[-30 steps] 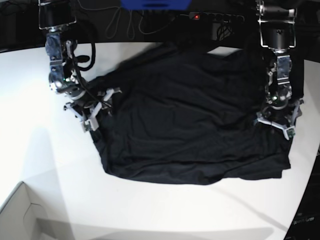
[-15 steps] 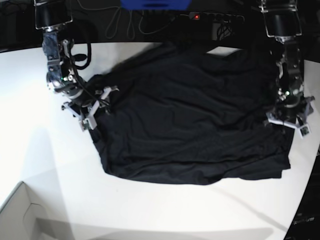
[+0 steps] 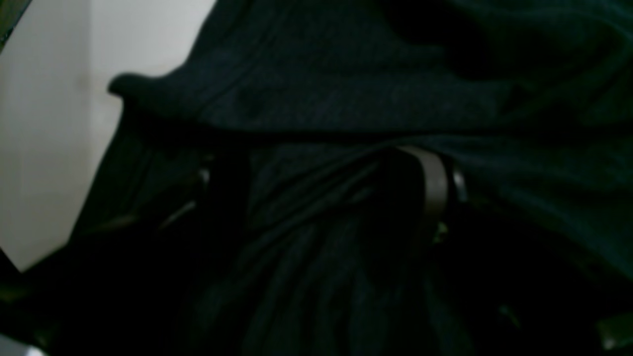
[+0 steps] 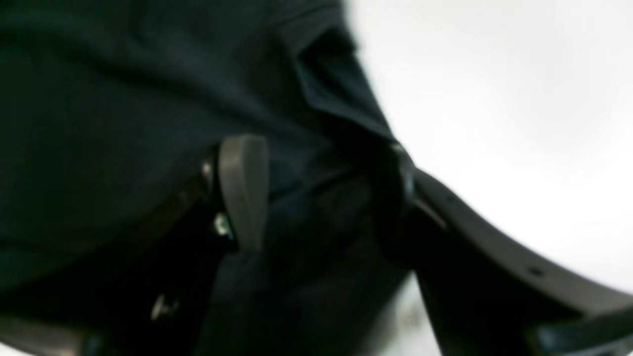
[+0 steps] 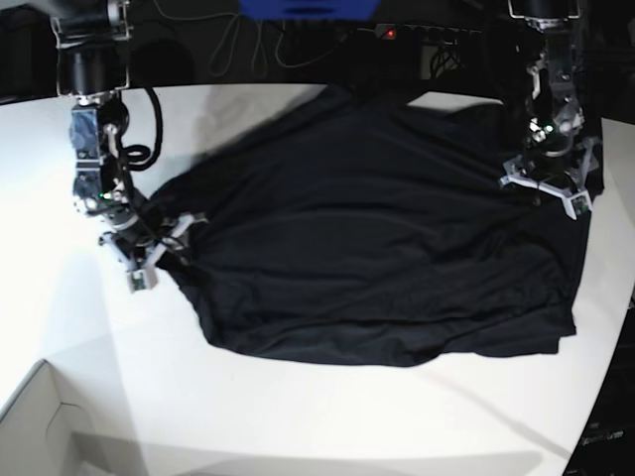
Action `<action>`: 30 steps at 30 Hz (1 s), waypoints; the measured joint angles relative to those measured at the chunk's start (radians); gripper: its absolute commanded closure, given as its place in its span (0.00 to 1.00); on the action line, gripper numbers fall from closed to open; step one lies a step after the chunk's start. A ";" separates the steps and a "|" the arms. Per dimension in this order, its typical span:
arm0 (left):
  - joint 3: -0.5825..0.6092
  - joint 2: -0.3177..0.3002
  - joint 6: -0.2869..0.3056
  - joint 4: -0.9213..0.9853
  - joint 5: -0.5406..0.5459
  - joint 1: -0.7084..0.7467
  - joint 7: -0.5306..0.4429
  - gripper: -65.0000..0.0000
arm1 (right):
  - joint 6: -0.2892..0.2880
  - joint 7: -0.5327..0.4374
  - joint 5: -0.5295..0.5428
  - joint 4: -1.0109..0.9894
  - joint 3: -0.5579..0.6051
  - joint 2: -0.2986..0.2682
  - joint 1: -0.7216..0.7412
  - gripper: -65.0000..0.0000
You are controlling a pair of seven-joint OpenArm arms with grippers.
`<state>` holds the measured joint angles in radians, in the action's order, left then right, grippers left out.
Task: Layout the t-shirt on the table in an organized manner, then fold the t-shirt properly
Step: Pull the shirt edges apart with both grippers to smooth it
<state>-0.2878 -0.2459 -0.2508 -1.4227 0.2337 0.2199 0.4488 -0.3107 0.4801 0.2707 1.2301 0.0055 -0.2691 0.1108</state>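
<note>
Grippers (image 5: 164,241) (image 5: 545,188) part open above shirt (image 5: 377,248) edges on table (image 5: 298,416).
Spread wide, long axis left-right; grippers farther apart than before.

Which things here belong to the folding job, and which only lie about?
Belonging to the job:
- plain black thin-fabric t-shirt
- large smooth white table

Lying about:
- pale cardboard box corner
- black cables behind the table

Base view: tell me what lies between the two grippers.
Only the t-shirt spans the stretch from the right gripper to the left gripper, spread over the table; the base view shows it.
</note>
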 measured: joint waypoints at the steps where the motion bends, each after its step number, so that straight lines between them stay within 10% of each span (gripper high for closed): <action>1: -0.001 0.000 0.000 0.005 -0.001 -0.007 0.000 0.35 | 0.000 -0.004 -0.001 -0.016 -0.024 -0.002 0.008 0.49; 30: 0.106 0.010 0.003 0.141 0.002 -0.261 0.085 0.35 | 0.019 -0.030 -0.031 -0.099 -0.276 -0.085 0.065 0.49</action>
<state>-0.1818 -0.2356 -0.2481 -1.2819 0.2356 -0.0410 0.5339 -0.2920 0.4503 0.2398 1.1309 -0.2703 -0.3542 0.1757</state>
